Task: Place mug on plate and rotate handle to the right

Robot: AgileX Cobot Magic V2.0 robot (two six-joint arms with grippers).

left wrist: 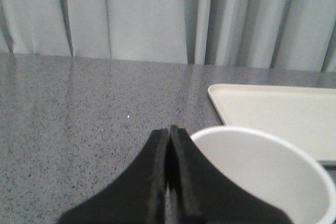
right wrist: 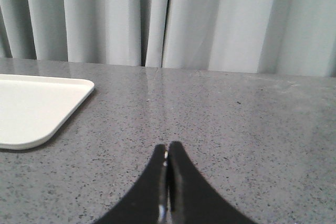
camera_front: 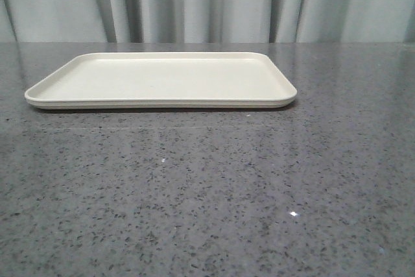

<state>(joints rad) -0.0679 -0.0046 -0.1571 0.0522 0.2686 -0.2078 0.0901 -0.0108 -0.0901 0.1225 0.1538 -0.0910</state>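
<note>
Mug-wise, white cylindrical mug (left wrist: 268, 174) sits right beside the clenched, empty left gripper (left wrist: 169, 135), roughly its 3 o'clock, short of the cream rectangular plate (left wrist: 278, 111); right gripper (right wrist: 167, 150) also clenched, holding nothing.

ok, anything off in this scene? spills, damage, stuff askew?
Nothing stands out. The flat cream-white rectangular plate lies level and empty on the grey speckled table, no spills or chips visible. The white mug stands upright beside the shut left gripper, off the plate; its handle is out of view.
</note>
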